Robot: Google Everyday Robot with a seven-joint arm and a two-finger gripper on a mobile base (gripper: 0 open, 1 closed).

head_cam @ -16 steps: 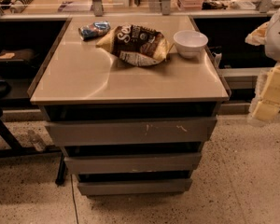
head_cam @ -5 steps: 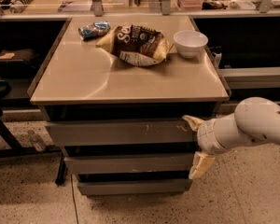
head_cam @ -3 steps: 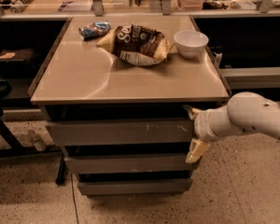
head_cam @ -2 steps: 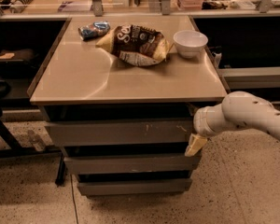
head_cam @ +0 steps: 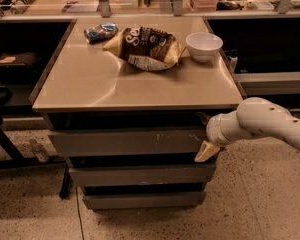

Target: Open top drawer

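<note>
The top drawer (head_cam: 125, 142) is the widest grey front of three, just under the beige table top (head_cam: 115, 86); it sits shut, with pale scratches right of centre. My gripper (head_cam: 203, 135) is at the drawer front's right end, on a white arm (head_cam: 260, 125) reaching in from the right. It is open. The lower yellowish finger (head_cam: 206, 152) lies at the front's bottom right corner. The upper finger reaches into the dark gap above the front and is mostly hidden.
Two narrower grey drawer fronts (head_cam: 140, 175) sit below. On the top stand a chip bag (head_cam: 146, 48), a white bowl (head_cam: 203, 46) and a blue packet (head_cam: 100, 31). Dark shelving flanks both sides. A black stand leg (head_cam: 5, 144) is at the left on speckled floor.
The arm came in from the right and moved left and down. The gripper went from higher up on the right to the top drawer's right end.
</note>
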